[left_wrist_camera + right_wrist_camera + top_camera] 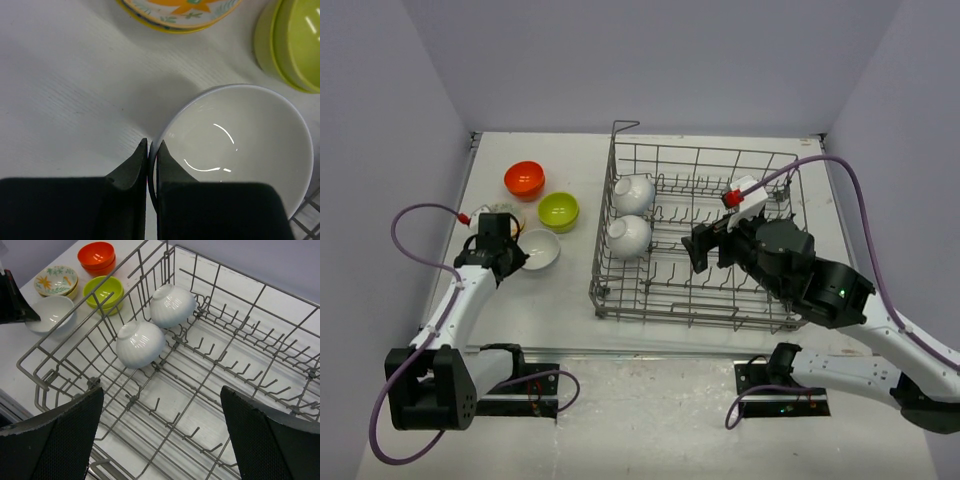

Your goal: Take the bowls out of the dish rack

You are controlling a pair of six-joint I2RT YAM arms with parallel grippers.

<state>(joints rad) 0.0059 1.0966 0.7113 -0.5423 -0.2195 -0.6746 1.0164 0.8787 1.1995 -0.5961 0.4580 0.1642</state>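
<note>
Bowls: two white ones sit at the dish rack's left end; your left gripper pinches a third bowl's rim, right gripper stands wide apart.

You have no readable text, label, brand or number in any of the three views. The patterned bowl carries only a painted orange and green motif, with no lettering you can make out on it.
</note>
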